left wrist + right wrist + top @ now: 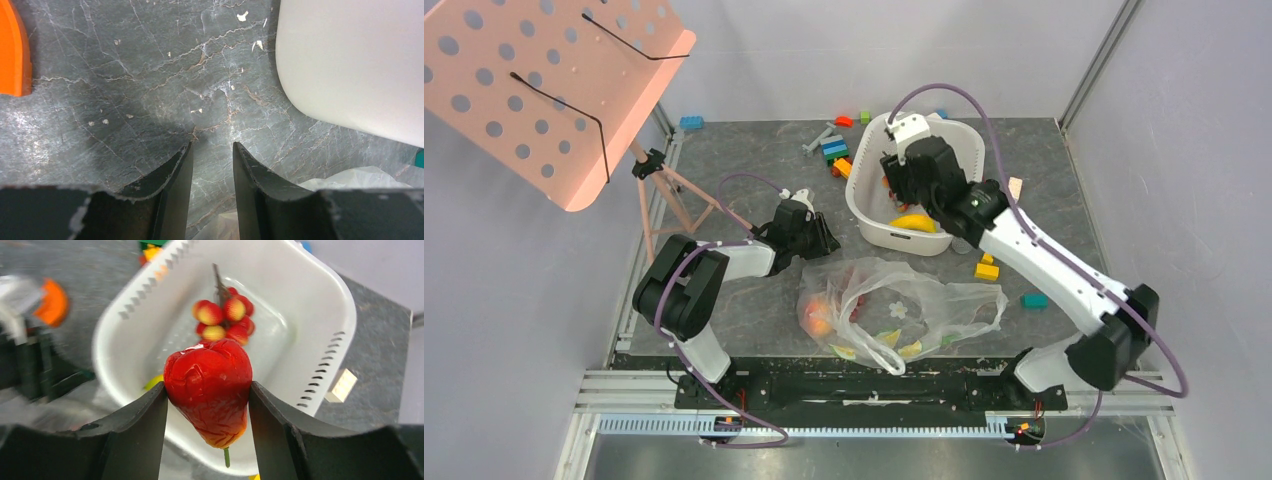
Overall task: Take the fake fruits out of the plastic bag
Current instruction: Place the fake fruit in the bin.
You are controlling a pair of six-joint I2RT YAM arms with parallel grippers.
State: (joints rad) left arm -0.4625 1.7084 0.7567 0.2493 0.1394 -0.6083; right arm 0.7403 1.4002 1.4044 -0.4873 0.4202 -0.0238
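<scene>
Red wax apple (209,390) pinched in my right claw (207,385), jaws snug on both sides, hanging over white basin (320,340). Grape bunch (225,315) just ahead, below. Plastic bag (924,300) behind claw. Glossy skin, might squirt out and hop rim. Rim close left, open room straight down. Left claw (212,150) barely open, empty.

walls (824,50): pale grey | tabletop (754,160): dark marbled slate (scuffed) | stand (554,60): pink, perforated
</scene>
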